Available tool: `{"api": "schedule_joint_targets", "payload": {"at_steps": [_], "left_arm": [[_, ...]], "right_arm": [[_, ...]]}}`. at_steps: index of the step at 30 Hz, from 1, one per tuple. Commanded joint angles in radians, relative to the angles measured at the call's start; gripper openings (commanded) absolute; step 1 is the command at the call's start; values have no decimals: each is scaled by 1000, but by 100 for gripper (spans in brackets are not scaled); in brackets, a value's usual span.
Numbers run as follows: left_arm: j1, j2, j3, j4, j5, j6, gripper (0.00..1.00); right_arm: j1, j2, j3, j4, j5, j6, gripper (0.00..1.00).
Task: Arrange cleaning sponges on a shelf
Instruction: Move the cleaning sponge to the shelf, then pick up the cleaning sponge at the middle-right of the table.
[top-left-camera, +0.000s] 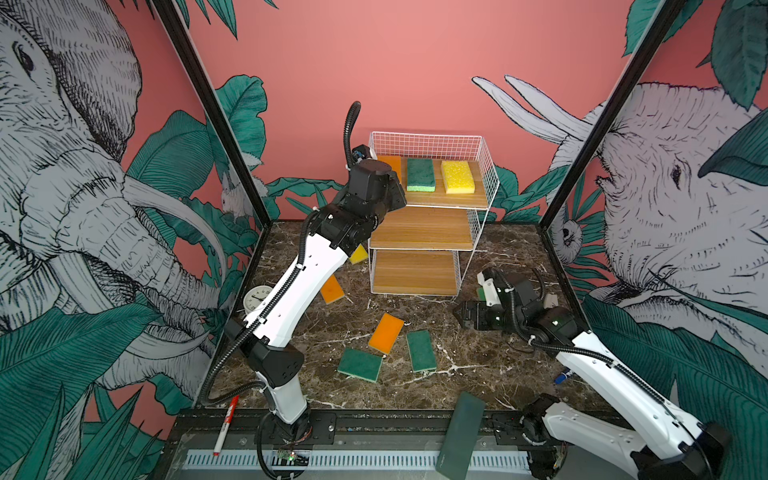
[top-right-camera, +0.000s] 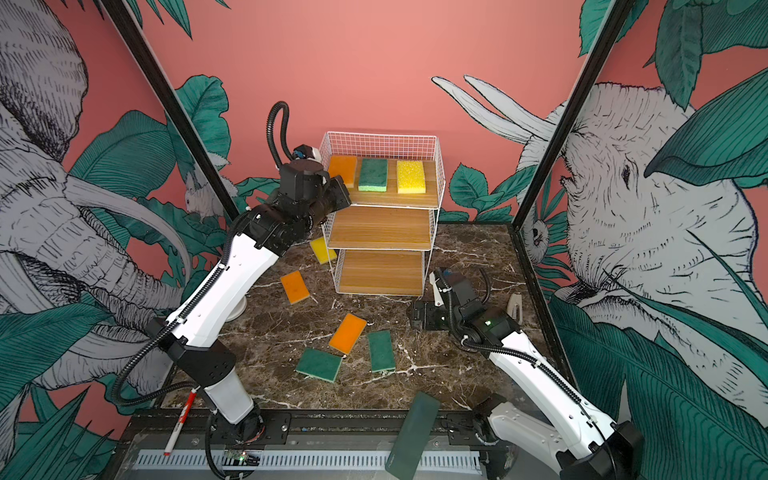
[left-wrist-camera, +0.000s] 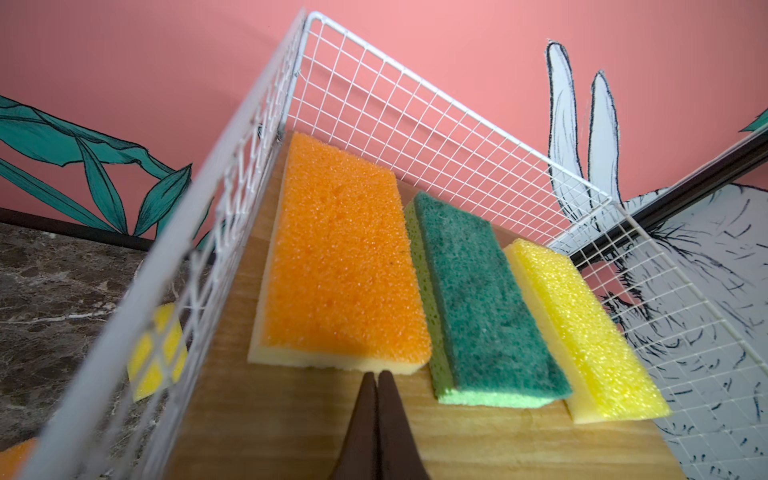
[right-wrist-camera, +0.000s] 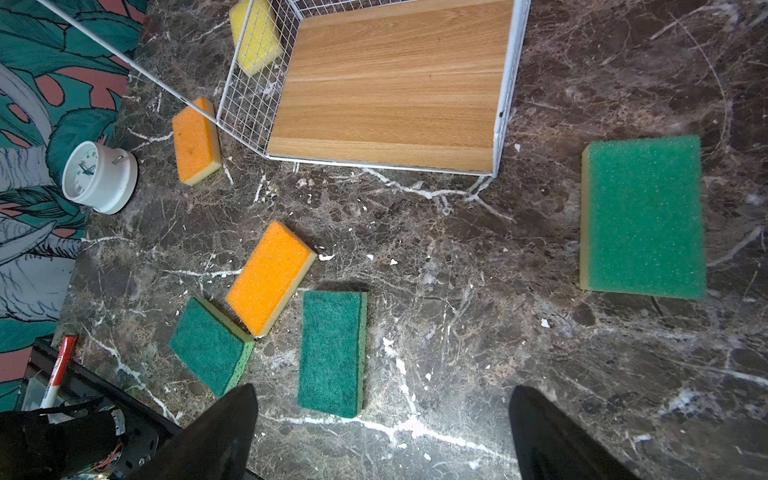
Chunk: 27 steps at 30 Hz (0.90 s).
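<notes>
The white wire shelf (top-left-camera: 419, 229) stands at the back of the table. Its top board holds an orange sponge (left-wrist-camera: 340, 257), a green one (left-wrist-camera: 486, 299) and a yellow one (left-wrist-camera: 582, 328) side by side. My left gripper (left-wrist-camera: 377, 376) is shut and empty, its tips at the orange sponge's near edge. Loose on the table lie an orange sponge (top-left-camera: 386, 332), two green ones (top-left-camera: 421, 350) (top-left-camera: 360, 364), another orange (top-left-camera: 331, 289) and a yellow one (top-right-camera: 323, 249) beside the shelf. My right gripper (right-wrist-camera: 382, 390) hangs open over bare table, a green sponge (right-wrist-camera: 643, 216) off to one side of it.
A white dial timer (top-left-camera: 255, 300) sits by the left arm. A long dark slab (top-left-camera: 459, 432) lies over the front rail, and a red marker (top-left-camera: 225, 424) rests at the front left. A small white object (top-left-camera: 550, 300) is near the right wall.
</notes>
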<state>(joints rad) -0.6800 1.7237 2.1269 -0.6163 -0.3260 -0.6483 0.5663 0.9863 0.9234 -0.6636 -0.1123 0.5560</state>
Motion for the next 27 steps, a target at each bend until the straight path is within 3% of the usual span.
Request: {"api": "schedule_joint_targets", "payload": {"at_steps": [1, 6, 10, 16, 21, 27], "left_arm": [[-41, -73, 13, -41, -14, 34, 4], [-88, -129, 21, -126, -24, 103, 14], [-95, -252, -66, -197, -37, 156, 23], [-84, -465, -197, -429, -193, 212, 33], [34, -529, -356, -520, -134, 229, 46], [217, -518, -604, -471, -17, 223, 55]], "right_arm": [[-5, -8, 39, -6, 15, -7, 97], [-5, -25, 63, -37, 68, -23, 98], [-5, -23, 112, -123, 168, -37, 98], [-6, 25, 178, -242, 302, -17, 97], [-25, 95, 213, -348, 406, 16, 99], [-148, 165, 170, -359, 386, 18, 99]]}}
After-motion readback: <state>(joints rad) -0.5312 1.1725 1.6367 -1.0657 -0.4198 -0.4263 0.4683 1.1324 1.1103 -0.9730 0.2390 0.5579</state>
